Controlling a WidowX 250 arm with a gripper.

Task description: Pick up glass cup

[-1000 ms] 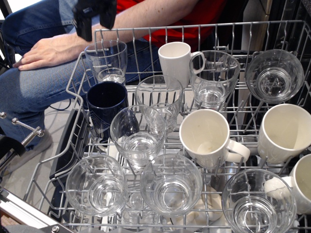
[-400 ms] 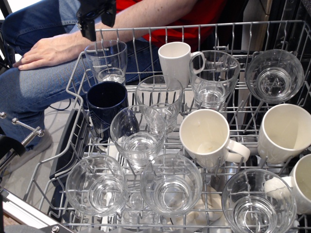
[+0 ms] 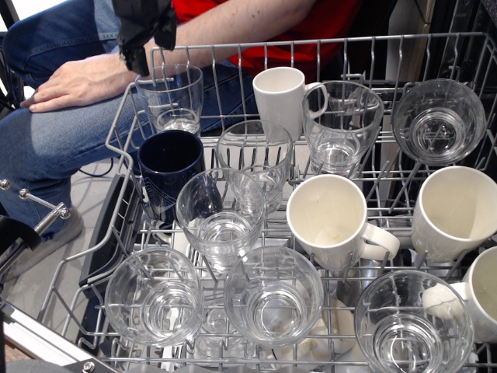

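Observation:
The glass cup (image 3: 171, 99) is a clear, straight-sided tumbler standing upright in the back left corner of the wire dish rack (image 3: 311, 48). My black gripper (image 3: 147, 51) hangs at the top left, just above the cup's rim and slightly to its left. Its jaws look open. The left fingertip (image 3: 127, 62) reaches down beside the cup's left rim, and the other finger is higher, over the cup's far edge. The gripper holds nothing. Its upper part is cut off by the frame.
The rack also holds a dark blue mug (image 3: 167, 165), a similar clear tumbler (image 3: 254, 159), a white mug (image 3: 281, 97), another clear tumbler, several rounder glasses and more white mugs. A seated person's hand (image 3: 78, 81) rests just left of the rack.
The gripper has come down and shifted slightly left, closing on the glass cup's rim. The cup and the other dishes have not moved.

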